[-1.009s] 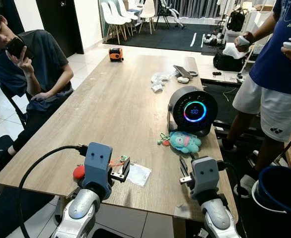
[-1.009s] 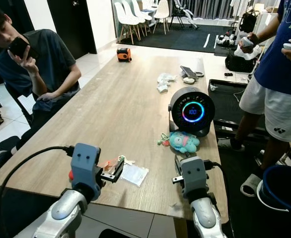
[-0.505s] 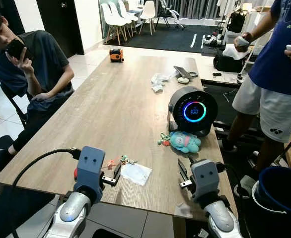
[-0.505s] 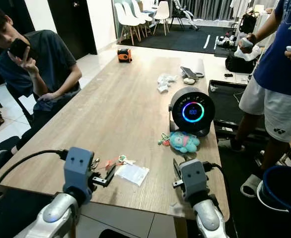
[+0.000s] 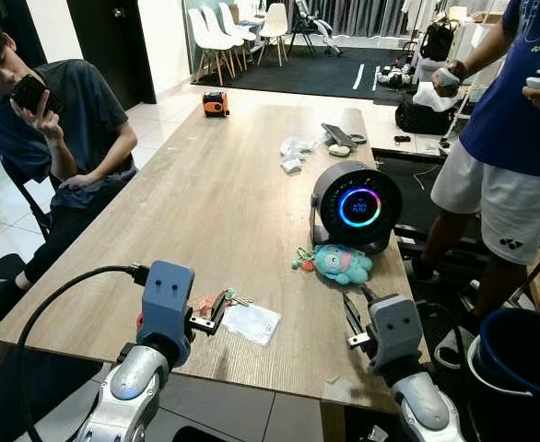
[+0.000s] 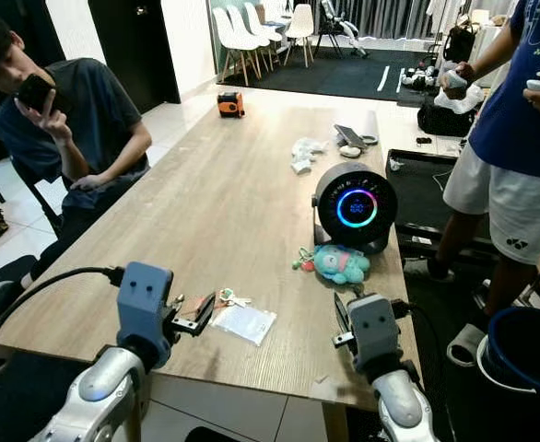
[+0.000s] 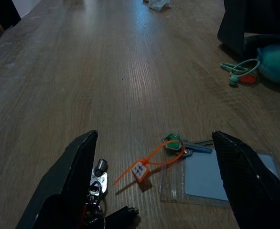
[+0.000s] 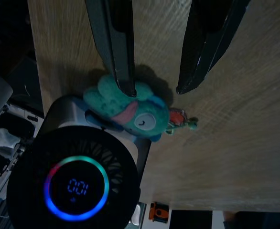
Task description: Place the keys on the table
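Note:
The keys lie flat on the wooden table near its front edge, with a green-capped key, an orange tag and a clear card sleeve beside them. My left gripper stands open just behind them, its fingers on either side and not touching; in the left eye view that left gripper sits by the table edge. A metal ring rests against one finger. My right gripper is open and holds nothing, and from the head camera this right gripper hovers near the front right corner.
A teal plush toy and a round black fan with a glowing ring stand ahead of the right gripper. Crumpled paper lies farther back. A person sits at the left, another stands at the right. A blue bucket is on the floor.
The left gripper has hardly moved, with the keys lying on the table. The right gripper has shifted slightly right.

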`<state>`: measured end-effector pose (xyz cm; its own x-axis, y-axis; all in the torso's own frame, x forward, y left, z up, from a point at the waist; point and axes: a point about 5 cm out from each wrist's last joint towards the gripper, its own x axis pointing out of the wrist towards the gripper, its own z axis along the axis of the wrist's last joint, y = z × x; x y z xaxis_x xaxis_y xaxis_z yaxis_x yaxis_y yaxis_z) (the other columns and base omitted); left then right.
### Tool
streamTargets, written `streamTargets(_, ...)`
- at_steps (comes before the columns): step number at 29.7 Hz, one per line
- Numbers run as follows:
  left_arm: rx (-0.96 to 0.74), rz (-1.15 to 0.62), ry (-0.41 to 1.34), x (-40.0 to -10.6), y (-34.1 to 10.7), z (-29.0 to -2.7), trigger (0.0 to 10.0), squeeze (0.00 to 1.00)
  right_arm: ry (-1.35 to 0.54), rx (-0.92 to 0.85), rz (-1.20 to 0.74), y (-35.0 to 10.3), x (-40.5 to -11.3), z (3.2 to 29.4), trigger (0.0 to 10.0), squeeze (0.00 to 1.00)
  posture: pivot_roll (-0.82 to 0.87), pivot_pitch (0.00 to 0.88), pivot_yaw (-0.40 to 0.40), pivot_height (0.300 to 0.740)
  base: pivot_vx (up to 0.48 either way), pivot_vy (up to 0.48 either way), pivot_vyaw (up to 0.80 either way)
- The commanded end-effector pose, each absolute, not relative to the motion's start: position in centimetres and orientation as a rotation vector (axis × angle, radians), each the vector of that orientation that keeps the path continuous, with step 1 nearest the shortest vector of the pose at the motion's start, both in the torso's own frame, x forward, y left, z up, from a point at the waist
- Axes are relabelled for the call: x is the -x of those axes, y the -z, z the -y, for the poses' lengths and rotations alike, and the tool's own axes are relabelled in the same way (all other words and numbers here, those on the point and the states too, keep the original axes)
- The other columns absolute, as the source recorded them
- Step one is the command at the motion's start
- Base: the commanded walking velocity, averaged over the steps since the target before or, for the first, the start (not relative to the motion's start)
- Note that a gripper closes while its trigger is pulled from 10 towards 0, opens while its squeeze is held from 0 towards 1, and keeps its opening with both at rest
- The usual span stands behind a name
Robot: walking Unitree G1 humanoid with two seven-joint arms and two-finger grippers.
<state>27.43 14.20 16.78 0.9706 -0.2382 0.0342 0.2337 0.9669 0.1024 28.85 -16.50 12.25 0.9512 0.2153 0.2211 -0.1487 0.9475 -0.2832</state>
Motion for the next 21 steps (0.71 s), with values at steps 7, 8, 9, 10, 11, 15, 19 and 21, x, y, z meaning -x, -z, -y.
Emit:
streamTargets(7,-0.095,0.029,0.24,-27.5,-16.5,-14.0,10.0,0.28,-0.196,0.241,0.266,-12.4,-28.9,15.5,10.0,0.0,0.13,0.109,0.062,0.74,0.0,0.0,0.0)
streamTargets(8,-0.095,0.029,0.239,-27.6,-16.5,-14.0,10.0,0.28,-0.196,0.24,0.267,-12.4,-28.9,15.5,10.0,0.0,0.13,0.109,0.061,0.74,0.0,0.0,0.0)
streamTargets(9,-0.095,0.029,0.239,-27.6,-16.5,-14.0,10.0,0.28,-0.196,0.24,0.267,-12.4,-28.9,15.5,10.0,0.0,0.13,0.109,0.061,0.74,0.0,0.0,0.0)
streamTargets(10,-0.095,0.029,0.239,-27.6,-16.5,-14.0,10.0,0.28,-0.196,0.24,0.267,-12.4,-28.9,15.5,10.0,0.0,0.13,0.109,0.061,0.74,0.0,0.0,0.0)
streamTargets(11,-0.095,0.029,0.239,-27.6,-16.5,-14.0,10.0,0.28,-0.196,0.24,0.267,-12.4,-28.9,15.5,10.0,0.0,0.13,0.109,0.061,0.74,0.0,0.0,0.0)
streamTargets(15,-0.092,0.029,0.222,-27.7,-16.4,-14.1,10.0,0.29,-0.196,0.236,0.276,-12.6,-29.1,15.3,10.0,0.0,0.13,0.107,0.059,0.74,0.0,0.0,0.0)
streamTargets(19,-0.092,0.031,0.223,-27.7,-16.5,-14.0,10.0,0.29,-0.197,0.234,0.279,-12.6,-29.1,15.1,10.0,0.0,0.13,0.106,0.056,0.74,-0.083,0.0,0.0)
streamTargets(21,-0.092,0.031,0.222,-27.7,-16.4,-14.0,10.0,0.28,-0.2,0.234,0.279,-12.6,-29.1,15.0,10.0,0.0,0.13,0.106,0.054,0.74,-0.356,0.0,0.0)
